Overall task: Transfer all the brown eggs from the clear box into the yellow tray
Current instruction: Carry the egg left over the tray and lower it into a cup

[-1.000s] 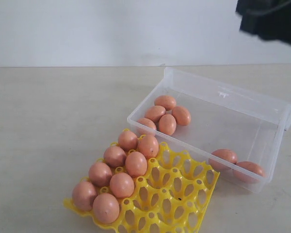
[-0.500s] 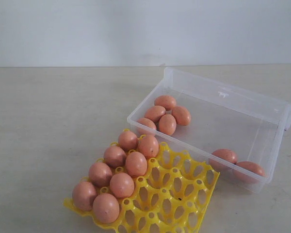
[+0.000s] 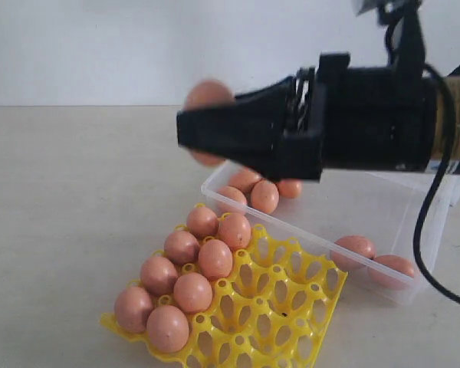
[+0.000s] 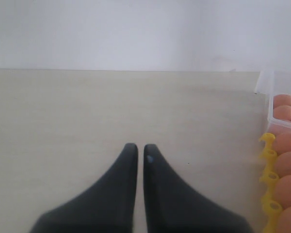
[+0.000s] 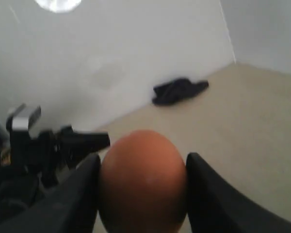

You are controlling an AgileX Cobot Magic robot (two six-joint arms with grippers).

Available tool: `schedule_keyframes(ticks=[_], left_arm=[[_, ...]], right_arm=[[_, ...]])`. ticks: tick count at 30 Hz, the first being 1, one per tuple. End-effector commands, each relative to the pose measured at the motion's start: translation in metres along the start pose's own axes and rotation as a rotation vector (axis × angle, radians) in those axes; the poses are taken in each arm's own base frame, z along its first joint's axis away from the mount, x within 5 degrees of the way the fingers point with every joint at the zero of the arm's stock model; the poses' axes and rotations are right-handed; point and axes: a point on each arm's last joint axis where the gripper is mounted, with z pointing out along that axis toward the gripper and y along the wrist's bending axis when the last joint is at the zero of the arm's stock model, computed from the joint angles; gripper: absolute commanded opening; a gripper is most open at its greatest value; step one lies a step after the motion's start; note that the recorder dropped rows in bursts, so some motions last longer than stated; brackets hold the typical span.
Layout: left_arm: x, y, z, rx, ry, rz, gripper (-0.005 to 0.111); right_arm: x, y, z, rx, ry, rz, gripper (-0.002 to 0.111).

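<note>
My right gripper [image 3: 193, 130] reaches in from the right, high above the table, shut on one brown egg [image 3: 208, 93] that fills the space between the fingers [image 5: 77, 189]. Beneath the arm sits the clear box [image 3: 414, 230], with a cluster of brown eggs [image 3: 264, 195] at its left end and two more [image 3: 355, 247] by the near right wall. The yellow tray [image 3: 284, 307] holds several eggs [image 3: 193, 291] along its left side. My left gripper [image 4: 140, 148] is shut and empty, low over bare table beside the tray [image 4: 267, 160].
The beige tabletop [image 3: 77, 199] stretches out left of the tray and box. The box's hinged lid [image 3: 458, 184] lies open at the back right, mostly hidden by the arm. A dark object [image 5: 179, 90] lies on the table in the right wrist view.
The right arm, out of view half a second ago, now spans the exterior view from the right with an egg in its jaws. Tray and box stay put.
</note>
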Motion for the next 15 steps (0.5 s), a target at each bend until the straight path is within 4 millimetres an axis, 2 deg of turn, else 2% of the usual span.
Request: schedule_keyframes(ticks=[1,4,8,13,15], left_arm=[[0.001,0.000,0.000,0.004,-0.003,0.003,0.004],[0.001,0.000,0.000,0.004,-0.003,0.003,0.004],[0.001,0.000,0.000,0.004,-0.003,0.003,0.004],[0.001,0.000,0.000,0.004,-0.003,0.003,0.004],[0.001,0.000,0.000,0.004,-0.003,0.003,0.004]], right_arm=[[0.029,-0.006,0.005,-0.075,0.232,0.001,0.000],[0.045,-0.007,0.010,-0.163,0.326,0.062,0.000],[0.067,-0.003,0.028,-0.242,0.396,0.100,0.000],[0.095,-0.003,0.053,-0.129,0.514,0.057,0.000],[0.100,-0.004,0.059,-0.076,0.526,0.051,0.000]])
